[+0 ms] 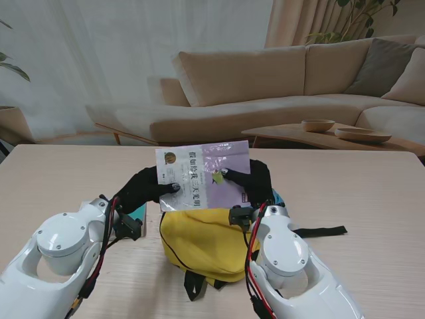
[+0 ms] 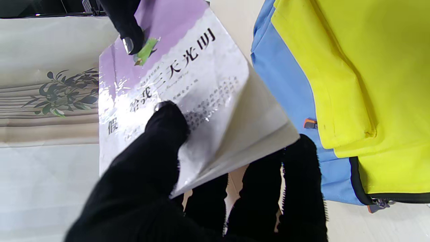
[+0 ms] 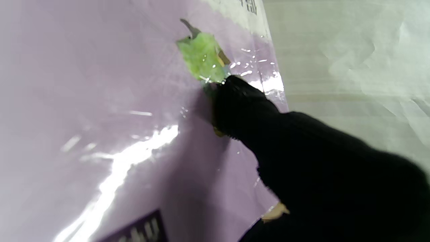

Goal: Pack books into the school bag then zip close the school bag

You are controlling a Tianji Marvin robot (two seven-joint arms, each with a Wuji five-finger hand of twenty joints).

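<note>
While the book (image 1: 202, 176) stands tilted over the yellow school bag (image 1: 202, 242), I see it clamped from both sides: left hand (image 1: 143, 188) at its left edge, right hand (image 1: 251, 181) at its right, above the desk (image 1: 53, 179).

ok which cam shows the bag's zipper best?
Left wrist: the zipper runs along the school bag's dark edge, pull visible. In the stand view the bag shows but the book hides its top. Right wrist shows no bag.
</note>
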